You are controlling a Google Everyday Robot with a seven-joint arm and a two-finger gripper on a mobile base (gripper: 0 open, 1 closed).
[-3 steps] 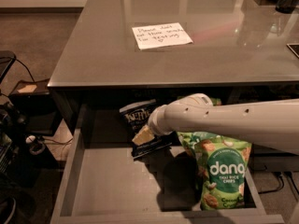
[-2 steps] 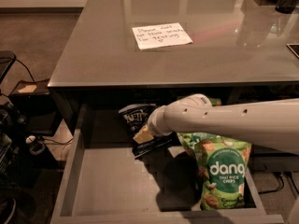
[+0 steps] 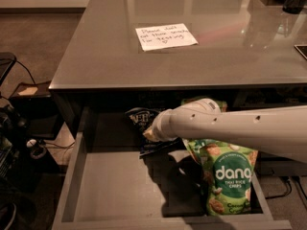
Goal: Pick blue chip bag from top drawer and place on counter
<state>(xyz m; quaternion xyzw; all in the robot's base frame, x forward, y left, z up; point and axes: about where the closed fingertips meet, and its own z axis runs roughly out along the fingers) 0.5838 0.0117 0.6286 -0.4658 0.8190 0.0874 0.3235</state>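
Observation:
The top drawer stands pulled open below the counter. The blue chip bag lies at the drawer's back, just under the counter's edge, partly in shadow. My white arm reaches in from the right. My gripper is at the arm's left end, low in the drawer, right against the bag's lower right side. The arm's wrist hides much of the gripper.
A green "dang" bag lies at the drawer's right under my arm, and another green bag peeks out behind it. A white handwritten note lies on the counter. Dark gear and cables stand on the floor at left.
My gripper has closed on the blue chip bag, which looks squeezed and slightly shifted. My arm and gripper stay at the blue chip bag at the back of the drawer, and the green "dang" bag lies where it was.

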